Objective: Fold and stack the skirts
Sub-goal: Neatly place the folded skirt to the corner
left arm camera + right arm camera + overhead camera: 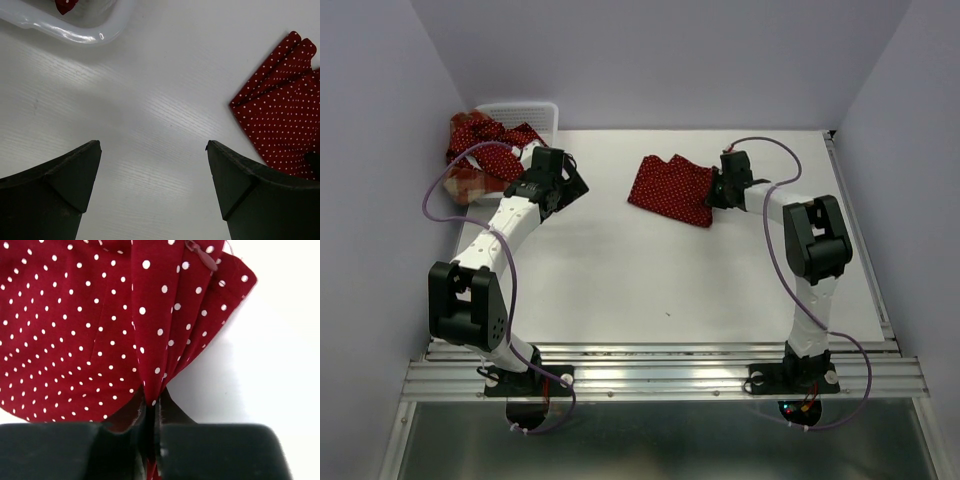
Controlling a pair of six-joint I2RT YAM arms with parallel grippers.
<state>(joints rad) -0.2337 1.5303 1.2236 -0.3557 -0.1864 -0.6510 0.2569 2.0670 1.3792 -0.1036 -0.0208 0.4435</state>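
White tubular left arm (505,228) and matching right arm (807,318), chunky black joint housings (468,300), black base plates (525,382) (looping purple cable (428,200) trails each), matte black wedge-shaped fingers (55,195).

A white plastic mesh basket (520,104) sits at the far left corner of a plain white surface (650,280), just beyond and left of the left claw (152,145).

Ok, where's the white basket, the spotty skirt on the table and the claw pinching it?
white basket (520,104): top view, far rim.
spotty skirt (670,188): top view, middle of the cloth.
right gripper (151,407): right wrist view, between its fingertips.
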